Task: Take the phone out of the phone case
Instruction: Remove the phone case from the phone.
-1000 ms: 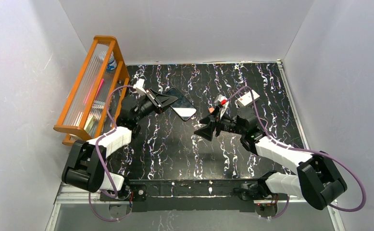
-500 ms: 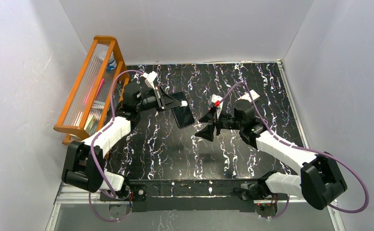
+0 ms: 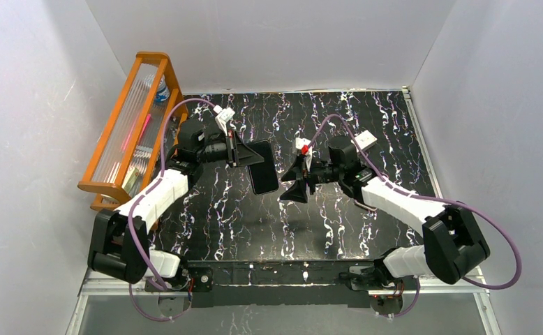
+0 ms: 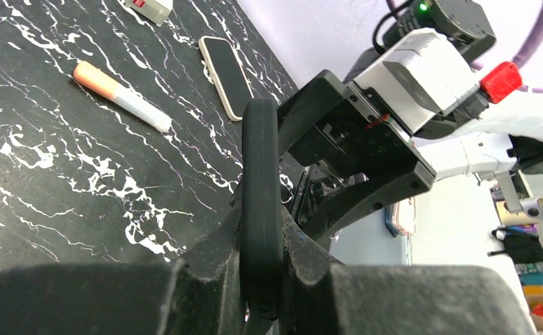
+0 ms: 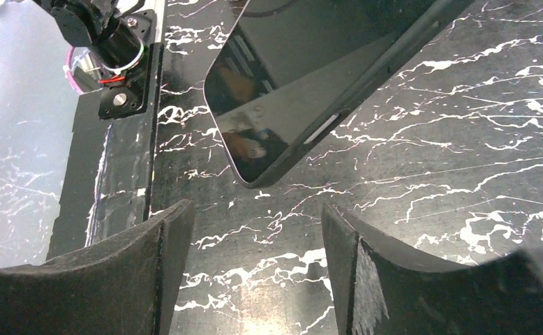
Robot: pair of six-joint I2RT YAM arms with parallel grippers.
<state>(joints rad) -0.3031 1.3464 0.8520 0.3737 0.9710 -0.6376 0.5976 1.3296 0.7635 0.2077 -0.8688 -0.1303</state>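
The left gripper (image 3: pixel 241 151) has its fingers (image 4: pixel 209 269) clamped on the phone case (image 4: pixel 260 202). The case is held nearly flat above the table (image 3: pixel 338 223). The phone (image 5: pixel 303 70) sits in the case, its dark glossy screen facing up. The right gripper (image 5: pixel 255 230) hovers just beside the case, its two pads spread apart and touching nothing.

Beyond the case, three things lie on the marbled top:
- one second phone (image 4: pixel 225 66) in a pale case
- one orange-and-white marker (image 4: pixel 122 94)
- one white box (image 4: pixel 146 5) with a red label, its print too small to read

On the case's other side, past the left arm, stands one wooden rack (image 3: pixel 125 112). It holds clear rods, one pink, and one small bottle (image 3: pixel 161 91).
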